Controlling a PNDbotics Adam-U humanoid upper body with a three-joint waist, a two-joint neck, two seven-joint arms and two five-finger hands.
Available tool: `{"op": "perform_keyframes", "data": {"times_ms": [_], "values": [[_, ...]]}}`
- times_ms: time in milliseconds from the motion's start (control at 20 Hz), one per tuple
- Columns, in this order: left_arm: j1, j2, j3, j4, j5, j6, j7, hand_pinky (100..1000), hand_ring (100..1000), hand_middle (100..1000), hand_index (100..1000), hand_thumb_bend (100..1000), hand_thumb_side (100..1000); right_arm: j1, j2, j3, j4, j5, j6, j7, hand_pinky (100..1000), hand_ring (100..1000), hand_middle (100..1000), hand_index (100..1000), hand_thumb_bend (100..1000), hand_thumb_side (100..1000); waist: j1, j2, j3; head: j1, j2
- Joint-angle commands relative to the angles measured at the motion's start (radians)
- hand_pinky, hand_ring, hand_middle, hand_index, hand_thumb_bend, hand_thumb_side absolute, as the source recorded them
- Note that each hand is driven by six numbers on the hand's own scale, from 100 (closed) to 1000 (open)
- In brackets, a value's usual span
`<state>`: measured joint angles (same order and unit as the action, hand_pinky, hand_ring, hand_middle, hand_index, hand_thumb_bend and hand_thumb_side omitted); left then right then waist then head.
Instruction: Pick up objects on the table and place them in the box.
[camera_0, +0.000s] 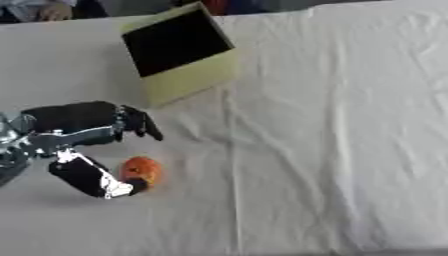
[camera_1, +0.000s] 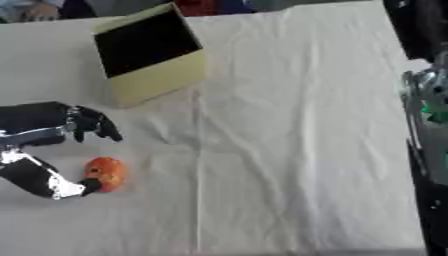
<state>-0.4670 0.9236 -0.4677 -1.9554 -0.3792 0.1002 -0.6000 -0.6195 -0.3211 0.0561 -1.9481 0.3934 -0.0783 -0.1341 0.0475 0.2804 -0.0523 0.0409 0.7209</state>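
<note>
Below, white cloth-covered table (camera_0: 332, 125), yellow box (camera_0: 188, 75), left hand (camera_0: 87, 132) open, thumb seemingly touching orange object (camera_0: 140, 171).

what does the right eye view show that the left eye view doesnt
Only the right eye view shows the right arm, a dark and silver structure along the right edge; whether its hand is visible cannot be told. Only the left eye view shows more table to the left of the left hand. Both show the yellow box, the orange object touched by the thumb, and the white cloth.
</note>
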Motion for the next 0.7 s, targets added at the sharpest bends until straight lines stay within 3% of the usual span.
{"op": "perform_keyframes", "data": {"times_ms": [50,400,700], "values": [[-0.014,0.006,-0.001,0.026,-0.034,0.007,-0.006,626,800,795,871,417,407,-0.01,-0.007,-0.003,-0.009,-0.006,-0.001,-0.003,809,721,593,801,100,921,0.0,-0.017,-0.001,0.002,0.006],[-0.008,-0.014,-0.016,0.09,-0.122,-0.011,-0.002,639,801,783,867,479,459,-0.008,-0.006,-0.003,-0.008,-0.01,-0.002,-0.002,810,718,591,801,100,922,0.001,-0.016,-0.004,0.004,0.005],[-0.008,-0.022,-0.029,0.116,-0.169,-0.033,-0.009,618,782,745,840,474,491,-0.007,-0.006,-0.003,-0.007,-0.012,-0.002,-0.003,811,717,590,800,100,924,0.001,-0.015,-0.005,0.006,0.004]]}}
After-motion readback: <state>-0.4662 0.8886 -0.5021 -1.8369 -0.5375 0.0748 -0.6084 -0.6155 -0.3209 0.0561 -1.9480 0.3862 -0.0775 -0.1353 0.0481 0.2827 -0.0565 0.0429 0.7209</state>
